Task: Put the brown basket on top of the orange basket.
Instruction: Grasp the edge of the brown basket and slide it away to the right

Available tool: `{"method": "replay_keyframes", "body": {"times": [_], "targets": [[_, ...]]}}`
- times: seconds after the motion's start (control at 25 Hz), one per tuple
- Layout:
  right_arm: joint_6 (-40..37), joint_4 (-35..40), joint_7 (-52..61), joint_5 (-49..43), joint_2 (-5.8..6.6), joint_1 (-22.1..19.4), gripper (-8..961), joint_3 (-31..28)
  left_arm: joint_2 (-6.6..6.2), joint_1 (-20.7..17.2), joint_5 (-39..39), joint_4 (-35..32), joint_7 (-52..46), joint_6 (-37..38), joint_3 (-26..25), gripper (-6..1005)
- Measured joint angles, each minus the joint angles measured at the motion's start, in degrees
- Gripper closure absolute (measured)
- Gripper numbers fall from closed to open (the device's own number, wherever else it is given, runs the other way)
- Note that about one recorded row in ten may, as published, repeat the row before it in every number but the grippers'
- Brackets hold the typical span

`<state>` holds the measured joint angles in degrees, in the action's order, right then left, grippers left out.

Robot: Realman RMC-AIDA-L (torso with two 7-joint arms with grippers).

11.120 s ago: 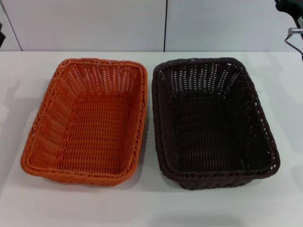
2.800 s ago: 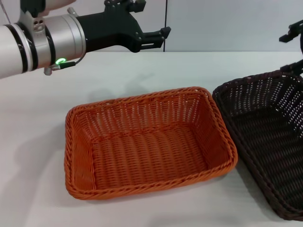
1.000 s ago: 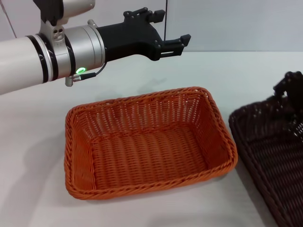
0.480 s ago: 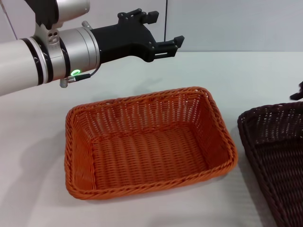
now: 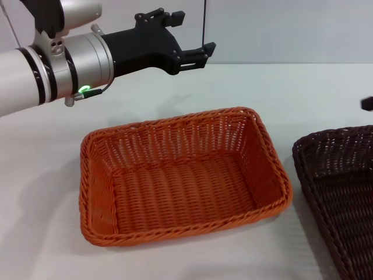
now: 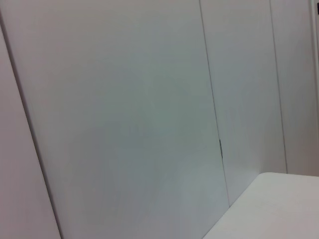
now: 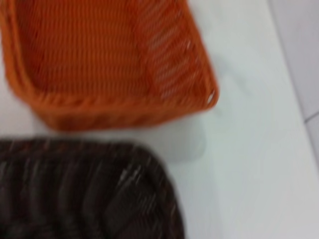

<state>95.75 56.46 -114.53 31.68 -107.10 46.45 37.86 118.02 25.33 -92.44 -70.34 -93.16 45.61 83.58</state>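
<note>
Baskets are set side by side on the white table (image 5: 175, 262), apart by a narrow strip of bare surface. The bright orange rectangular woven basket (image 5: 180, 175) with its braided rim is placed in the middle of the head view, mouth up and empty, which leaves it ready to receive another of the same form. The dark brown, near-black woven basket (image 5: 344, 192) with open-weave sloping sides is found to the robot's right, cut off by the edge of that view; it appears to rest on the table, not on the orange one, so the stacking is judged not yet done.

The left gripper (image 5: 195, 51) is held above the far side of the table, beyond the orange basket, its black fingers spread and nothing grasped; its wrist view is turned to the wall, so it seems kept clear of the work. Of the right gripper (image 5: 367, 104) only a dark tip is seen, above the brown basket's far rim; whether it is released or clenched cannot be told.
</note>
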Motion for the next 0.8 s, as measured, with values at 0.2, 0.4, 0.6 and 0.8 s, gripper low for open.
{"method": "replay_keyframes", "body": {"times": [0.2,0.4,0.6,0.8], "targets": [[-3.22,0.52,3.91,3.55,-0.89,0.27,946,-0.05,0.0,0.24,0.0,0.25,0.15,0.0,-0.17,152],[-5.13,0.26,5.03,3.29,-1.52,1.02,932,1.92,0.02,0.4,0.0,0.47,0.18,0.23,-1.1,152],[-5.04,-0.45,5.01,3.22,-1.77,1.25,765,5.11,0.02,0.48,-0.02,0.71,0.18,0.25,-1.45,152],[-4.15,-2.47,5.04,3.17,-0.98,1.63,539,8.06,0.13,0.65,-0.02,0.89,0.18,-0.04,-1.63,152]]}}
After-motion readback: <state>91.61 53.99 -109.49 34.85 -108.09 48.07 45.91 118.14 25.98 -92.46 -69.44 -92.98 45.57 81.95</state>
